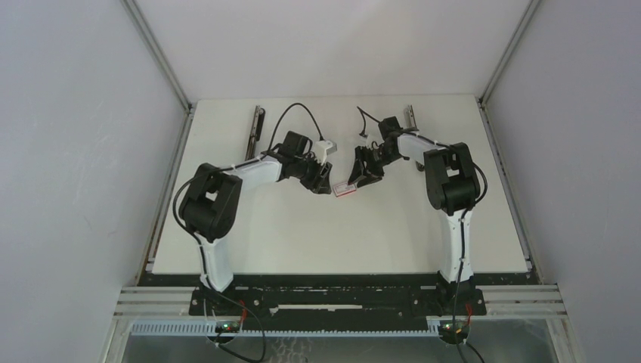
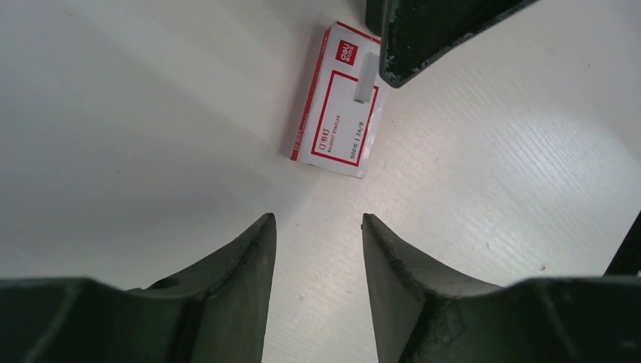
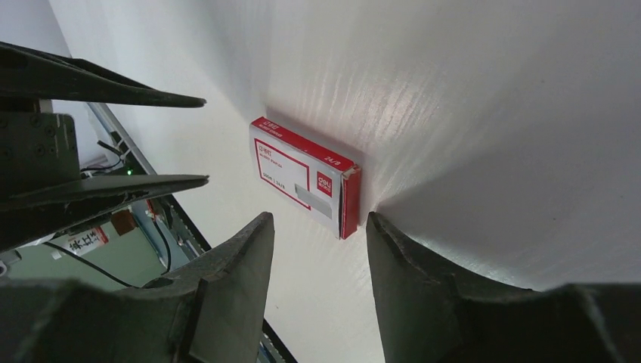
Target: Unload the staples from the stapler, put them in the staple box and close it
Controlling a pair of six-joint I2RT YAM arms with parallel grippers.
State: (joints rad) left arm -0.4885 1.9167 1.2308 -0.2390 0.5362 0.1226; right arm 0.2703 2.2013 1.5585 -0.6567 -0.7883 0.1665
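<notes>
No loose staple strips show in any view. A small red-and-white staple box point(image 1: 344, 187) lies flat at the table's middle; it also shows in the left wrist view point(image 2: 336, 102) and the right wrist view point(image 3: 306, 175). My left gripper point(image 1: 322, 184) is open and empty just left of the box, low over the table point(image 2: 317, 219). My right gripper point(image 1: 357, 177) is open and empty just right of the box point(image 3: 319, 218), its right fingertip close to the box's end. A long dark narrow object point(image 1: 257, 131), seemingly the stapler opened out, lies at the back left.
A short grey metal piece point(image 1: 409, 116) lies at the back right behind the right arm. The right gripper's finger point(image 2: 427, 30) pokes into the left wrist view, and the left gripper's fingers point(image 3: 113, 94) show in the right wrist view. Side walls bound the white table point(image 1: 302, 234).
</notes>
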